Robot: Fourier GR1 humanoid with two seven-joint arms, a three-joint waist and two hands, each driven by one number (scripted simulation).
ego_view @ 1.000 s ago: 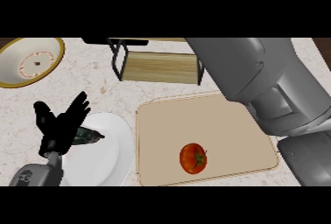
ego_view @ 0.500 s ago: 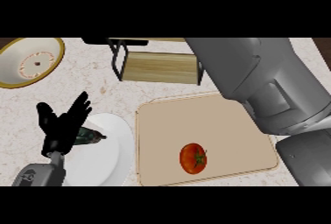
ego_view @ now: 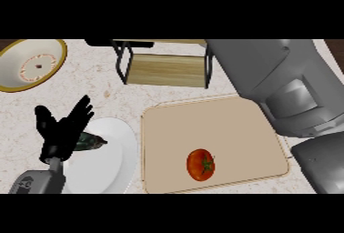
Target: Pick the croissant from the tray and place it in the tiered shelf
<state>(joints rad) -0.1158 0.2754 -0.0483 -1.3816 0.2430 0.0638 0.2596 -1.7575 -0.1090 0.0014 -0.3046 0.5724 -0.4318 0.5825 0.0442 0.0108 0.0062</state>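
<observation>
Croissant: cannot be made out in this view.
Tray: the beige rectangular tray (ego_view: pixel 201 123) lies on the speckled tabletop (ego_view: pixel 101 98), and a red tomato (ego_view: pixel 200 164) sits near its lower edge.
Shelf: the black-framed tiered shelf (ego_view: pixel 166 70) with a wooden board stands just beyond the tray's far edge.
Right hand: hidden; the grey right forearm (ego_view: pixel 275 77) is just right of the shelf and covers the tray's upper right corner.
Left hand: the black left hand (ego_view: pixel 62 132) rests at the left with fingers straight and spread, holding nothing. It is over the rim of a white round plate (ego_view: pixel 107 168), beside a dark green thing (ego_view: pixel 91 142).
Bowl: a yellow-rimmed cream bowl (ego_view: pixel 17 63) is at the upper left.
</observation>
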